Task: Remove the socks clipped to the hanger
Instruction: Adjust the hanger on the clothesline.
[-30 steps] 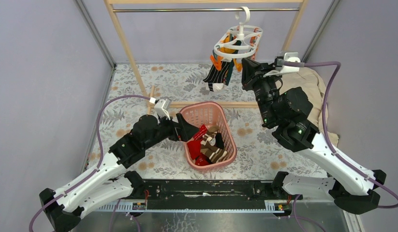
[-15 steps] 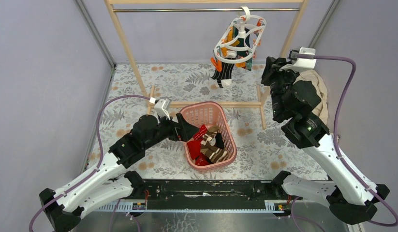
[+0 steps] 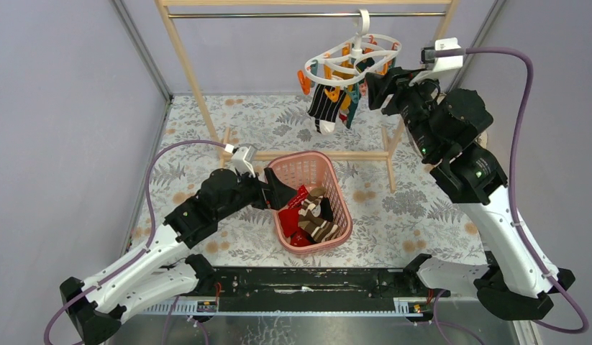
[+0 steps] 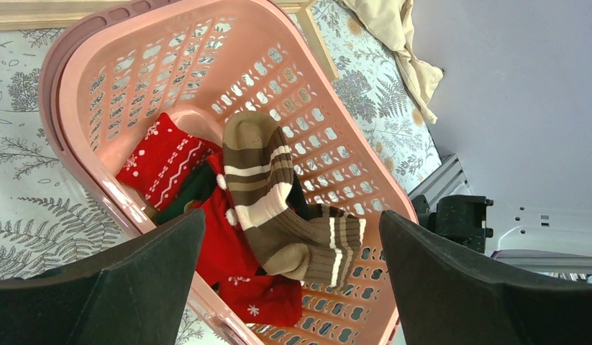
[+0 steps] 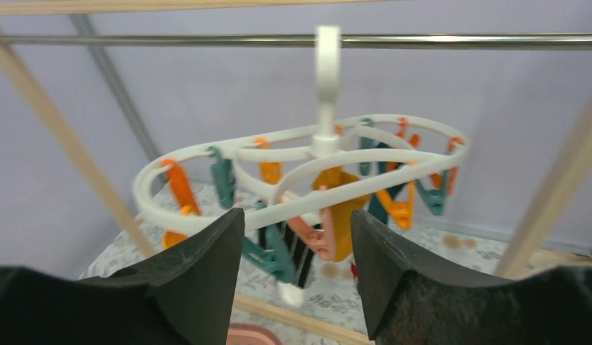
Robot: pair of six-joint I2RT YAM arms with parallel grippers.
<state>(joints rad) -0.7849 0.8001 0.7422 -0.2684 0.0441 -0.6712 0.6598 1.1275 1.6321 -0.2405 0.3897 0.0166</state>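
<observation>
Hovering at the hanger (image 5: 325, 144), right fingers (image 5: 199, 273) gape empty — left fingers (image 4: 120, 287) spread over socks (image 4: 271, 208) in the basket (image 4: 336, 144).

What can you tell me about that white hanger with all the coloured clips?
The hanger looks like white plastic: one oval ring with curved bars across its inside, with a top hook over the metal rail. Orange and teal clips dangle from it. It hangs tilted, one end lower. A few socks are clipped underneath, one dark with pale stripes. The jaws of the right arm stand open close by its near rim; contact is unclear.
</observation>
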